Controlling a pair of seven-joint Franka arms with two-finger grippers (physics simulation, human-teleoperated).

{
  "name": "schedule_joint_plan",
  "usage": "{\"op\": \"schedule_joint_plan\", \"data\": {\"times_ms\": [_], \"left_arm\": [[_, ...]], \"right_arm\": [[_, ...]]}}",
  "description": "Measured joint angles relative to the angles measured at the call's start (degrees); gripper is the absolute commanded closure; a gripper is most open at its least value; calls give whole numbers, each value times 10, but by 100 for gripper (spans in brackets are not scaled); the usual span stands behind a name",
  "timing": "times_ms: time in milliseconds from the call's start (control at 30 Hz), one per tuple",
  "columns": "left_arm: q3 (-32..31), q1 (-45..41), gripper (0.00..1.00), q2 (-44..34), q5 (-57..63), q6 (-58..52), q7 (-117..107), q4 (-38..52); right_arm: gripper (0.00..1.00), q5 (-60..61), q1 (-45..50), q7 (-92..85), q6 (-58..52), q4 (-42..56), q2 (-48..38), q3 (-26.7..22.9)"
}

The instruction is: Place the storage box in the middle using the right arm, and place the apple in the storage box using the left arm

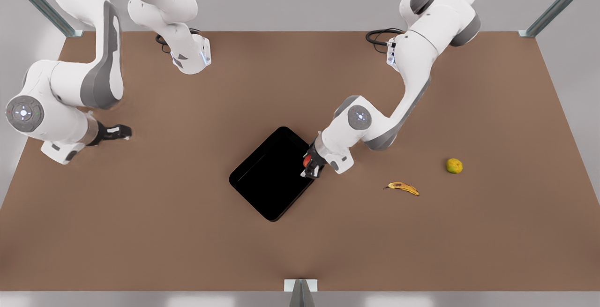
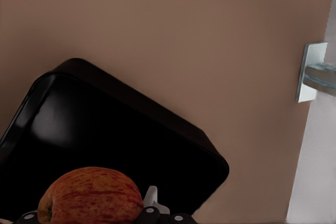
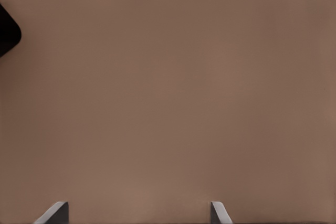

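A brown desk (image 1: 187, 232) fronts grey walls. The left gripper (image 1: 311, 165) is clamped on the apple (image 1: 307, 160) over the mid-desk storage box (image 1: 269, 175) (rim side). The right gripper (image 1: 123, 132), fingers apart, waits near the desk's edge.

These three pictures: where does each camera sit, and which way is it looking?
Front view: high above the table, looking down; both white arms show, the left claw at the storage box, the right claw waiting at the front view's left.
Left wrist view: on the left arm's wrist, looking down past its claw, shut on the apple, into the box.
Right wrist view: on the right wrist, facing bare table between open fingertips.
Shared: all three show the black box and brown table.
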Motion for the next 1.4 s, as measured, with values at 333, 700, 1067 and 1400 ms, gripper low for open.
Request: {"op": "schedule_joint_plan", "data": {"times_ms": [333,700,1067,1400], "left_arm": [[98,-167,57,82,410,-22,-186,140],[96,-178,0,81,194,-32,-171,137],[154,97,0,-232,-49,-414,826,-23],[231,123,0,-239,-123,-552,1204,58]], "right_arm": [[0,5,-15,8,0,1,2,-19],[0,4,-16,8,1,1,3,-17],[0,4,-16,7,1,2,3,-17],[0,1,-16,6,1,7,2,-15]]}}
